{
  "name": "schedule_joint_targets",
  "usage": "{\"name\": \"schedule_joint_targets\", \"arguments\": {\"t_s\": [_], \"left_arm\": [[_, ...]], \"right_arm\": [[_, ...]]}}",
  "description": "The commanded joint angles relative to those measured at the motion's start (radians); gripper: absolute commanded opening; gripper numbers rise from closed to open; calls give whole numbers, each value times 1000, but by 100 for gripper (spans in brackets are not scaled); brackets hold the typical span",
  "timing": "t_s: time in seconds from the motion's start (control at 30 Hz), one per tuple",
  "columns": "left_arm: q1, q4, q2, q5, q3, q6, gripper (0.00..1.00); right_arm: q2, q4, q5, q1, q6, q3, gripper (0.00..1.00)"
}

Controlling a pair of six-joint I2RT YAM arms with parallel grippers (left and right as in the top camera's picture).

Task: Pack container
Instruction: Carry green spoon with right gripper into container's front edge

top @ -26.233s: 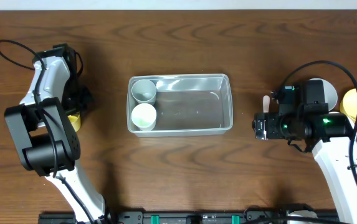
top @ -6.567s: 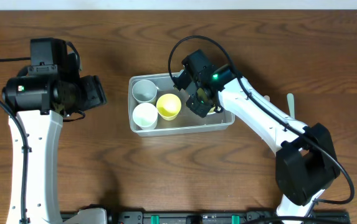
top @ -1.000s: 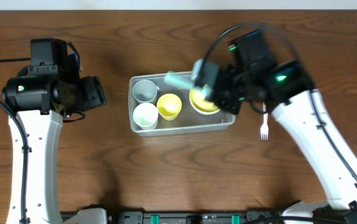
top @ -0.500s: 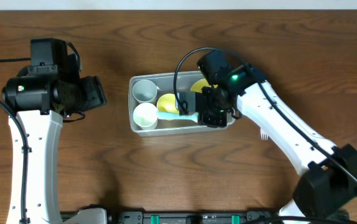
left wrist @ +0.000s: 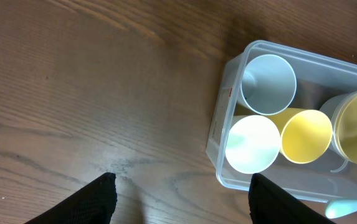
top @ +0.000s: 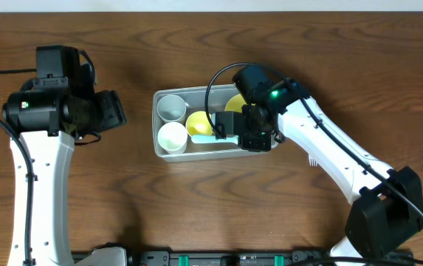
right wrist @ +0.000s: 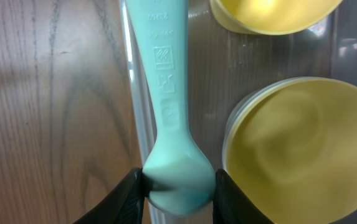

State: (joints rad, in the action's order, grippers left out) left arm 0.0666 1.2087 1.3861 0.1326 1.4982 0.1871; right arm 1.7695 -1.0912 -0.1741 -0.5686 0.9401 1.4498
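**Two grippers, only one of them loaded**

Your left gripper [left wrist: 184, 198] shows only its two dark fingertips at the bottom edge of its wrist view. They are spread wide with nothing between them, and the rest of the gripper is cut off. Ahead of it and well apart sits the container [left wrist: 218, 134], its far end cropped in that view.

Inside, at the end nearest that gripper, stand a pale blue cup [left wrist: 268, 84] and a white cup [left wrist: 253, 143]. A yellow cup [left wrist: 307, 135] sits just beyond them. Further along, a yellow bowl [top: 233, 103] is half covered overhead by your right arm.

Your right gripper [right wrist: 178, 196] is clamped on the broad end of a mint-green spoon [right wrist: 169, 93]. The handle runs straight away from the fingers along the container's long wall and covers the rim there. Its tip is cut off by the frame, and you cannot tell whether the spoon touches the container's floor. The yellow bowl lies just beside those fingers.
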Motion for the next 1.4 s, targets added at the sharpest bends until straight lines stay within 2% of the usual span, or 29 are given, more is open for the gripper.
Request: {"name": "schedule_joint_targets", "arguments": {"t_s": [0.0, 0.53, 0.67, 0.7, 0.73, 0.93, 1.17, 1.37], "left_arm": [[4, 7, 0, 10, -5, 6, 68], [4, 7, 0, 10, -5, 6, 68], [4, 7, 0, 10, -5, 6, 68], [4, 7, 0, 10, -5, 6, 68], [4, 7, 0, 10, -5, 5, 68], [4, 7, 0, 10, -5, 6, 68], [4, 6, 0, 10, -5, 6, 68], [4, 6, 0, 10, -5, 5, 68]], "right_arm": [[5, 12, 23, -11, 18, -6, 7], [21, 67, 73, -10, 19, -7, 11], [25, 66, 73, -10, 18, -7, 25], [25, 66, 73, -10, 18, -7, 31], [25, 66, 73, -10, 18, -7, 43], [25, 66, 73, -10, 18, -7, 61], [25, 66, 72, -11, -2, -7, 73], [25, 72, 61, -11, -89, -7, 78]]}}
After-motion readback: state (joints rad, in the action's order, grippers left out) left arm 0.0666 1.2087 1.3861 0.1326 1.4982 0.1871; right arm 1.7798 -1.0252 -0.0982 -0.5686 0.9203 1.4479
